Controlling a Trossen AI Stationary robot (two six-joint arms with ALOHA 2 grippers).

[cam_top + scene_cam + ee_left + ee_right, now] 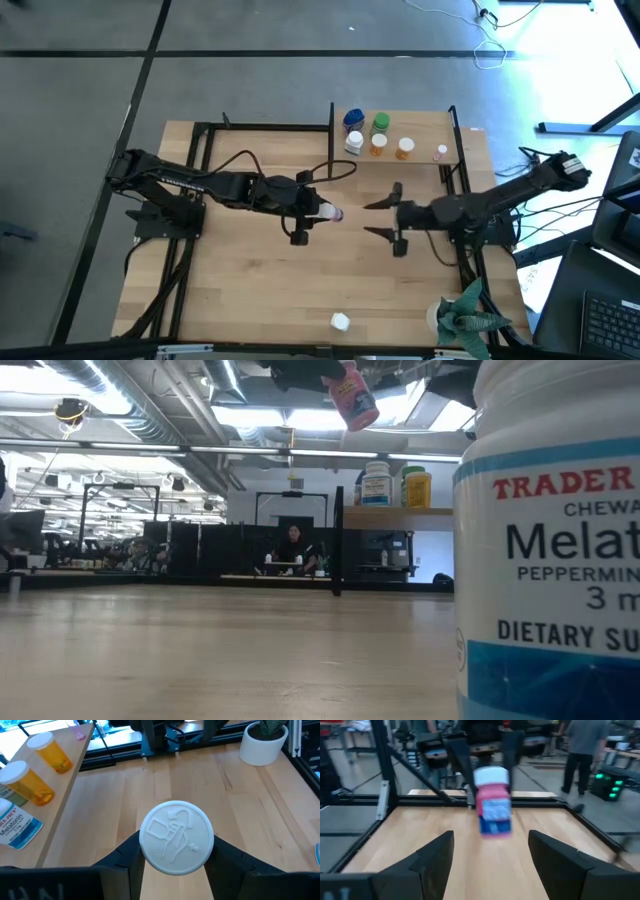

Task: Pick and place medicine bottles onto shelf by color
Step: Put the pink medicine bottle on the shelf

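Left gripper (312, 213) hangs over mid-table, fingers closed on a pink bottle (331, 213); the left wrist view shows its white cap (176, 843) pinched between both pads, so the hold sits at the cap end and the body sticks out ahead of the tool, toward the right arm. In the low view the bottle (350, 393) is tilted, well above the tabletop. Right gripper (384, 218) faces it from just beyond the bottle's free end, fingers spread wide and holding nothing; the right wrist view has the bottle (493, 802) straight ahead between its fingers, apart from both. This reads to me as a handover point, though I cannot be sure. Risks: with the hold at the cap only, the bottle may pivot or slip; if the right fingers close off-centre, they may knock it loose; if the left lets go before the right has hold, it falls to the table and may roll. Shelf (425, 123) lies beyond the right gripper, off to its side, and carries 6 bottles: a blue one (352, 119), a green one (381, 123), a white one (354, 144), 2 orange ones (378, 145) and (404, 149), and a small pink one (442, 152). 1 white bottle (340, 321) lies on the table, in front of both grippers, near the front edge.
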